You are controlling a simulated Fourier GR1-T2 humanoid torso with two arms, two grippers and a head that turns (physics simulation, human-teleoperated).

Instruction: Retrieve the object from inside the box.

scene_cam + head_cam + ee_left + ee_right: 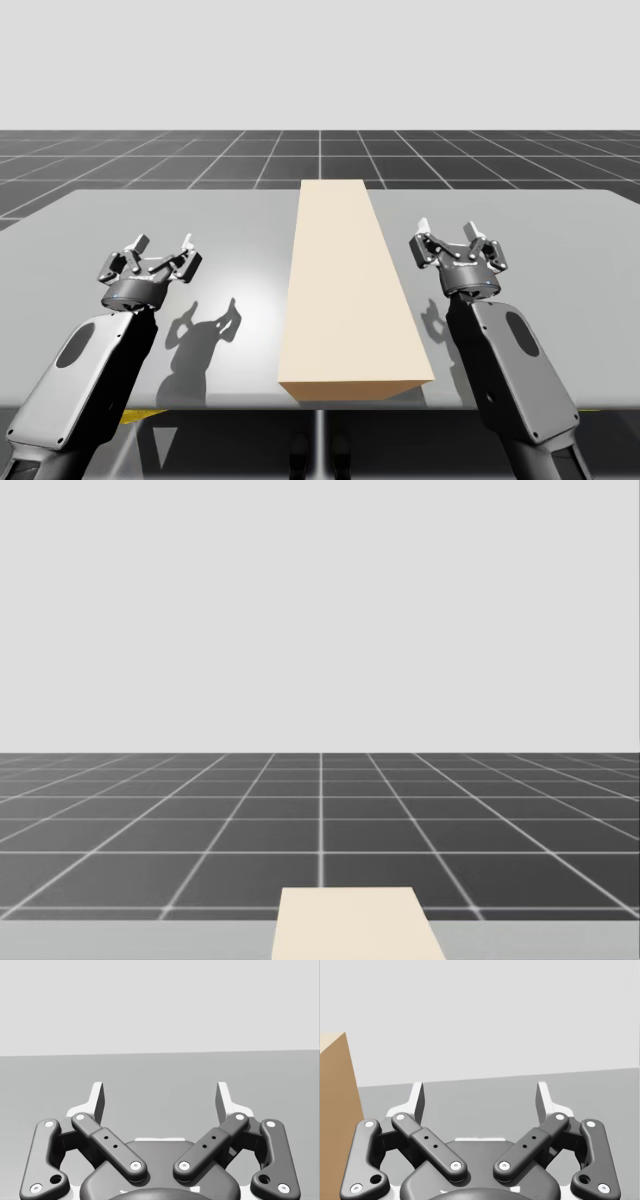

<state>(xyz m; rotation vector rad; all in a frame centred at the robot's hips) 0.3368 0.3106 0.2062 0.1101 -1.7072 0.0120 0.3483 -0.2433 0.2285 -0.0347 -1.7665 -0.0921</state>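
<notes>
Cream box (pixel 352 290), grey table (pixel 150 215), dark gridded floor (pixel 320 830)

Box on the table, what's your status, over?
Left gripper open, right gripper open, both empty, flanking the tan box. Its top looks closed, contents hidden. Nothing between grippers and it.

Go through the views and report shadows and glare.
High view: the left pincer and right pincer each cast a dark shadow on the table toward the box; a pale sheen lies left of the box. Right wrist view: the box's side is shaded brown. Head view: flat, even light.
</notes>
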